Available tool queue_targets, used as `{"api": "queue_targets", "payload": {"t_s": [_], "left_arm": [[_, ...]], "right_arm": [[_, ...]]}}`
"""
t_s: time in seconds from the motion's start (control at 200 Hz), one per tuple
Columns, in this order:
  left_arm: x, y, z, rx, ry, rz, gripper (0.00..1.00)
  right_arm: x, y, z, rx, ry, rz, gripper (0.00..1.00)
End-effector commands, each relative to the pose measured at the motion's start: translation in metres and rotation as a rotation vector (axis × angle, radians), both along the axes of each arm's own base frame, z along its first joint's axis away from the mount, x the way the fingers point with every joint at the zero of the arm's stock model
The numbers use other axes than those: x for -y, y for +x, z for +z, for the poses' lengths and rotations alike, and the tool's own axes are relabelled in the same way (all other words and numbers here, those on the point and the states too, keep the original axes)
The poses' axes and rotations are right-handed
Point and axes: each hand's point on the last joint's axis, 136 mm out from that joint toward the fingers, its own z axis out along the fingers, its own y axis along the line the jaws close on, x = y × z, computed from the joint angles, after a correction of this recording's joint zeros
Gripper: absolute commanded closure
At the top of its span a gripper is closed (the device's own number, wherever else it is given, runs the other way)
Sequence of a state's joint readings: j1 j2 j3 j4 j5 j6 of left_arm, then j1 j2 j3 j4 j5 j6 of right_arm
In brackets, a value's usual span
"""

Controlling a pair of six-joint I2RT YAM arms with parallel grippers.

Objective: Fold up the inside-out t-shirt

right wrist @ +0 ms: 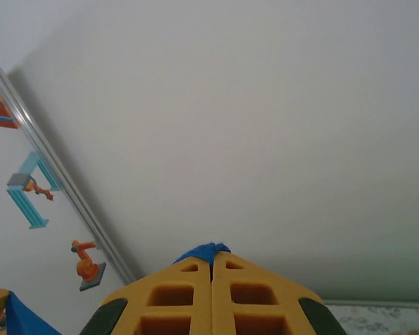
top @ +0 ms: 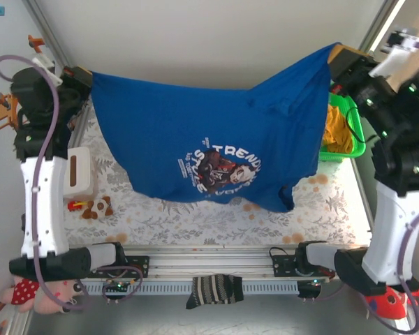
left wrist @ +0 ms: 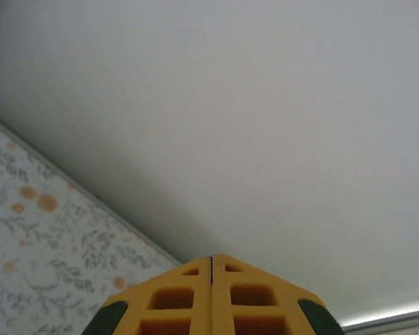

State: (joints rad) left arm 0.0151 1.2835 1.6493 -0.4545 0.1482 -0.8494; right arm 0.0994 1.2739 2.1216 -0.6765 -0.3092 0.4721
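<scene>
The royal-blue t-shirt [top: 195,132] hangs spread out in the air between my two raised arms, over the far half of the table. A printed picture with lettering faces the top camera, and the lower hem droops to the floral tablecloth [top: 195,218]. My left gripper [top: 82,75] is shut at the shirt's upper left corner. In the left wrist view its jaws [left wrist: 211,258] are pressed together and almost no cloth shows. My right gripper [top: 337,59] is shut on the upper right corner. A tuft of blue cloth [right wrist: 206,250] pokes out between the right gripper's [right wrist: 211,259] yellow fingers.
A green basket [top: 356,132] holding an orange-yellow cloth [top: 335,132] stands at the right edge. A white box [top: 78,173] and small toys [top: 94,207] lie at the left. A striped sock [top: 213,289] drapes over the front rail. White walls close the far side.
</scene>
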Motion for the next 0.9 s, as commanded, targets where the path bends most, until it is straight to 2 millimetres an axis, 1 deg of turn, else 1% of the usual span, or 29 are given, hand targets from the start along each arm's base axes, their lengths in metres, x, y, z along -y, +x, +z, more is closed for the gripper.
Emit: {"api": "queue_targets", "payload": {"t_s": [0.0,0.035,0.1,0.125,0.16,0.23,0.275,0.295,0.351,0.361,0.396,0.431,0.496,0.521,0.531,0.556,0.626,0.646,0.666,0.686,0.711,0.721,0.731,0.751,0.766,0.796,0.811,0.891,0.896], "left_arm": [[0.005,0.039,-0.057,-0.112,-0.007,-0.043,1.0],[0.005,0.05,-0.066,-0.128,-0.011,-0.048,1.0],[0.006,0.071,-0.078,-0.148,-0.014,-0.058,1.0],[0.007,0.079,-0.079,-0.152,-0.015,-0.061,1.0],[0.008,0.091,-0.076,-0.146,-0.013,-0.074,1.0],[0.012,0.11,-0.063,-0.131,-0.026,-0.092,1.0],[0.016,0.119,-0.046,-0.097,-0.035,-0.115,1.0],[0.017,0.123,-0.043,-0.095,-0.042,-0.117,1.0],[0.019,0.127,-0.014,-0.046,-0.046,-0.127,1.0],[0.02,0.128,-0.012,-0.045,-0.045,-0.129,1.0],[0.02,0.127,0.009,-0.009,-0.039,-0.131,1.0],[0.02,0.124,0.03,0.028,-0.032,-0.131,1.0],[0.019,0.116,0.06,0.08,-0.016,-0.129,1.0],[0.019,0.115,0.065,0.082,-0.012,-0.127,1.0],[0.019,0.112,0.071,0.097,-0.009,-0.128,1.0],[0.019,0.108,0.079,0.11,-0.008,-0.129,1.0],[0.022,0.102,0.081,0.107,-0.009,-0.145,1.0],[0.023,0.1,0.078,0.098,-0.009,-0.149,1.0],[0.024,0.099,0.075,0.089,-0.005,-0.153,1.0],[0.025,0.098,0.069,0.075,-0.001,-0.156,1.0],[0.026,0.096,0.062,0.061,0.004,-0.161,1.0],[0.027,0.096,0.057,0.051,0.006,-0.163,1.0],[0.026,0.093,0.058,0.057,0.009,-0.163,1.0],[0.027,0.093,0.045,0.031,0.011,-0.164,1.0],[0.027,0.09,0.045,0.036,0.013,-0.166,1.0],[0.028,0.09,0.023,0.002,0.011,-0.169,1.0],[0.028,0.086,0.016,-0.004,0.009,-0.169,1.0],[0.027,0.07,-0.032,-0.047,-0.01,-0.159,1.0],[0.027,0.069,-0.038,-0.054,-0.012,-0.158,1.0]], "right_arm": [[-0.009,0.066,-0.04,-0.098,0.002,0.025,1.0],[-0.01,0.08,-0.048,-0.115,0.001,0.03,1.0],[-0.012,0.114,-0.068,-0.162,0.0,0.039,1.0],[-0.011,0.125,-0.071,-0.17,0.002,0.04,1.0],[-0.01,0.139,-0.075,-0.181,0.01,0.044,1.0],[-0.007,0.16,-0.071,-0.176,0.03,0.059,1.0],[-0.004,0.165,-0.058,-0.15,0.048,0.062,1.0],[-0.002,0.168,-0.054,-0.144,0.058,0.061,1.0],[0.004,0.164,-0.031,-0.09,0.087,0.061,1.0],[0.004,0.163,-0.027,-0.083,0.093,0.064,1.0],[0.008,0.158,-0.012,-0.05,0.107,0.061,1.0],[0.011,0.151,0.003,-0.015,0.123,0.062,1.0],[0.017,0.134,0.03,0.049,0.156,0.064,1.0],[0.019,0.128,0.039,0.07,0.167,0.064,1.0],[0.019,0.124,0.042,0.079,0.17,0.066,1.0],[0.021,0.119,0.047,0.09,0.18,0.065,1.0],[0.023,0.107,0.049,0.095,0.182,0.062,1.0],[0.022,0.102,0.049,0.096,0.181,0.063,1.0],[0.022,0.104,0.041,0.077,0.181,0.062,1.0],[0.022,0.1,0.039,0.072,0.177,0.063,1.0],[0.021,0.102,0.025,0.039,0.174,0.063,1.0],[0.021,0.1,0.026,0.041,0.173,0.064,1.0],[0.021,0.099,0.018,0.025,0.171,0.063,1.0],[0.02,0.1,0.007,0.001,0.171,0.066,1.0],[0.02,0.099,-0.001,-0.016,0.172,0.066,1.0],[0.018,0.1,-0.02,-0.051,0.178,0.071,1.0],[0.018,0.095,-0.025,-0.056,0.181,0.072,1.0],[0.016,0.087,-0.09,-0.173,0.198,0.074,1.0],[0.016,0.086,-0.095,-0.179,0.198,0.072,1.0]]}}
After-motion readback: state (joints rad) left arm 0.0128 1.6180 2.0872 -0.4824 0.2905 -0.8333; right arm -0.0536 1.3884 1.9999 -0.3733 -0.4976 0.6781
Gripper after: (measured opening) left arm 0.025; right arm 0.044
